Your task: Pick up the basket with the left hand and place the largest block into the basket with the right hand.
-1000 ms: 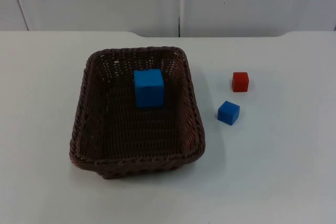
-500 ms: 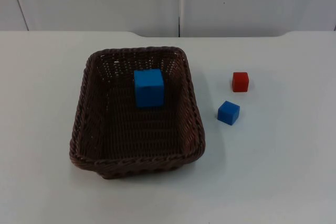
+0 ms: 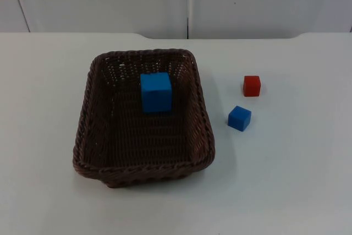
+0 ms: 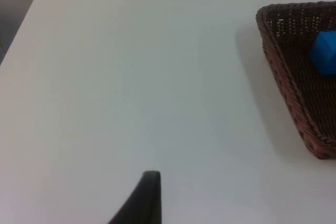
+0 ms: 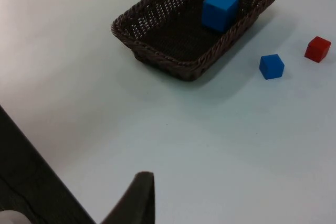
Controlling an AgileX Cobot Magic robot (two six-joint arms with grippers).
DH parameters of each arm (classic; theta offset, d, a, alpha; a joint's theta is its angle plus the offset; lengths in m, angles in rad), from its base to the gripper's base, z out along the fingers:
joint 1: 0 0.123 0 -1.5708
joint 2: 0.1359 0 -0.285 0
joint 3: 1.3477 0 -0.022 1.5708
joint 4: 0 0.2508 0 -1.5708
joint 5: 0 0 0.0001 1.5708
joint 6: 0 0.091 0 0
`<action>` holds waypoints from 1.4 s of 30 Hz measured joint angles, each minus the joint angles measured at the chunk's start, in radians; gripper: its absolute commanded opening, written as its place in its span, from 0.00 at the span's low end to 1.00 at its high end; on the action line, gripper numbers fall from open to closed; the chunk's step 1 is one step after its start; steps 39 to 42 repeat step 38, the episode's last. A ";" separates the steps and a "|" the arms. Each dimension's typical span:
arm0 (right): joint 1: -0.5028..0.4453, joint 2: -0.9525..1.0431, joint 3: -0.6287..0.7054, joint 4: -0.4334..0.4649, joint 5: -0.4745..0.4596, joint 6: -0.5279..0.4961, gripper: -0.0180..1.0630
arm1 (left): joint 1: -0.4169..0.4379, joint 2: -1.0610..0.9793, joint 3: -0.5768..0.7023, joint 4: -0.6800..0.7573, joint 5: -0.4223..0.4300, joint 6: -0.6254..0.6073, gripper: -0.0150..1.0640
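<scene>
- A dark brown wicker basket (image 3: 144,116) sits flat on the white table (image 3: 291,180), left of centre in the top view, with no gripper touching it.
- The largest block (image 3: 156,92), bright blue, lies inside the basket, on its floor toward the far end wall.
- A small blue block (image 3: 240,118) rests on the table to the right of the basket, apart from its rim.
- A small red block (image 3: 252,86) stands just beyond the small blue one, nearer the grey partition wall (image 3: 110,1), the two close but not touching.
- The left gripper (image 4: 143,198) waits over bare table well to the side of the basket, one black fingertip visible; how far it is open cannot be told, and it holds nothing visible.
- The right gripper (image 5: 137,198) waits near the table's edge, well away from basket and blocks; its opening likewise cannot be told.
</scene>
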 measured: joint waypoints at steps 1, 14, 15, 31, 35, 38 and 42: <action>0.000 0.000 0.000 0.000 0.000 0.000 0.99 | 0.000 0.000 0.000 0.000 0.000 0.000 0.99; -0.069 0.000 0.000 0.000 0.000 0.000 0.99 | 0.000 0.000 0.000 0.000 0.000 0.000 0.99; -0.097 0.000 0.000 0.000 0.000 0.000 0.99 | 0.000 0.000 0.000 0.000 0.000 0.000 0.99; -0.481 0.000 0.000 0.000 0.000 0.000 0.99 | 0.000 0.000 0.000 0.000 0.000 0.000 0.99; -0.602 0.000 0.000 0.000 0.000 0.000 0.99 | 0.000 0.000 0.000 0.000 0.000 0.000 0.99; -0.652 0.000 0.000 0.000 0.000 0.000 0.99 | 0.000 0.000 0.000 0.000 0.000 0.000 0.99; -0.652 0.000 0.000 0.000 0.000 0.000 0.99 | 0.000 0.000 0.000 0.000 0.000 0.000 0.99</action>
